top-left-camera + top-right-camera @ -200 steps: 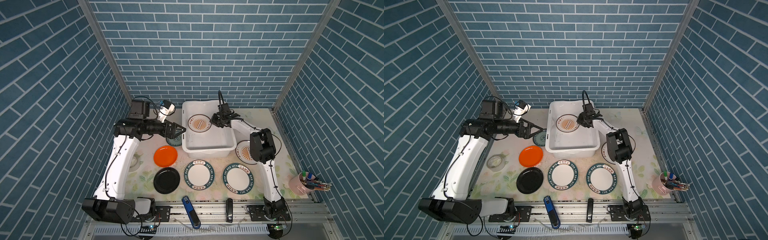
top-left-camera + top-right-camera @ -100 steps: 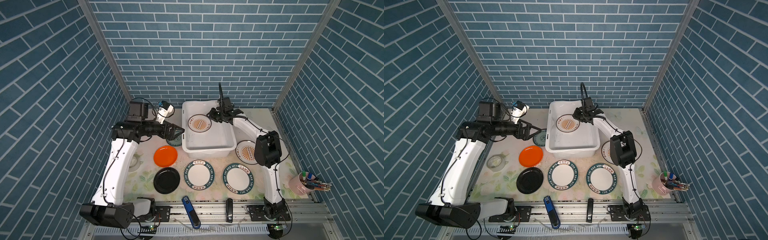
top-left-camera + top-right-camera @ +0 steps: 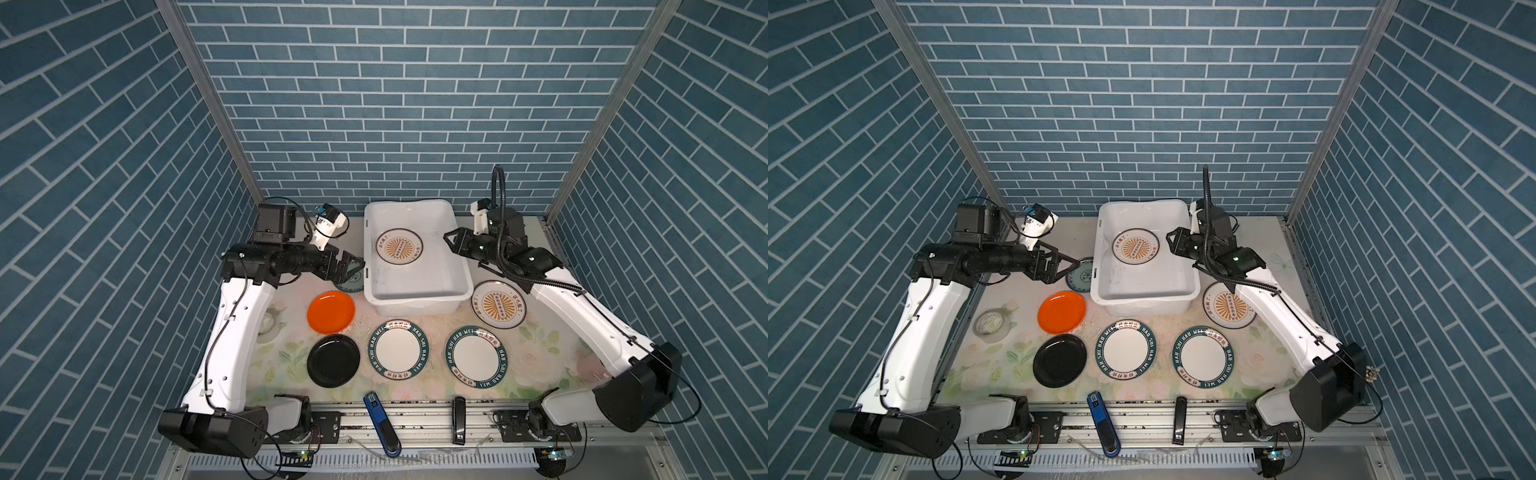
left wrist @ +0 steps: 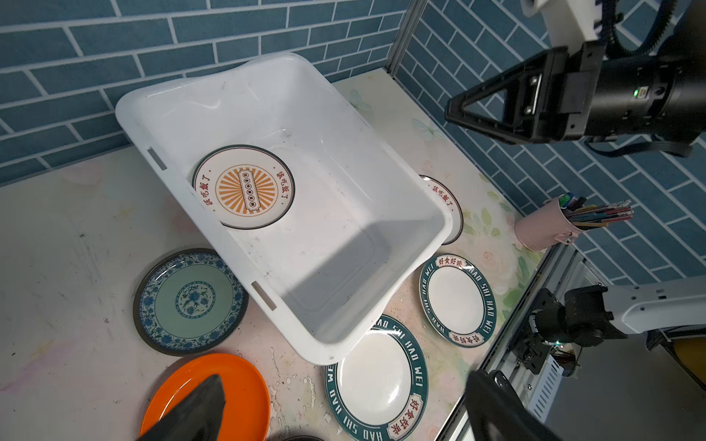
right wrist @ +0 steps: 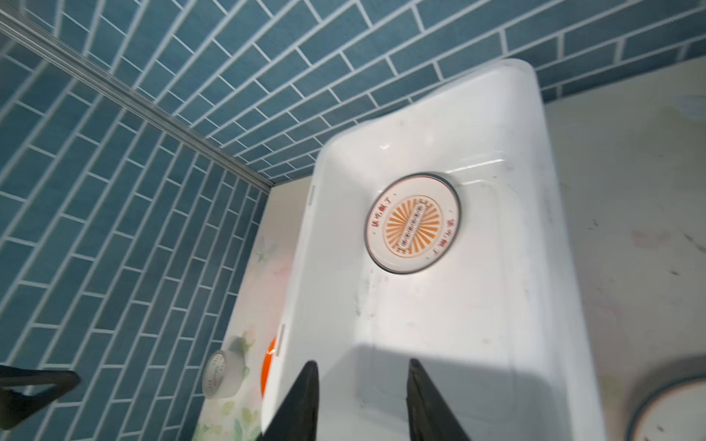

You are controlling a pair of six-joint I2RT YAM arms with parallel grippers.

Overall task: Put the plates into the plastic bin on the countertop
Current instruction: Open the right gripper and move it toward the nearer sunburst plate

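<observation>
The white plastic bin stands at the back of the countertop. One sunburst plate lies flat in it. The rest of the plates lie on the countertop: sunburst, two teal-lettered, orange, black, and teal patterned by the bin's left wall. My right gripper hovers at the bin's right rim, open and empty. Just left of the bin, my left gripper hangs wide open over the teal patterned plate.
A whitish tape roll lies at the left edge of the countertop. A pink cup of pens stands at the front right. A blue tool and a black one lie on the front metal rail.
My right arm has swung its elbow out to the right and drawn the gripper back from the plate in the bin to the right rim, its jaws wider. The left arm barely moved.
</observation>
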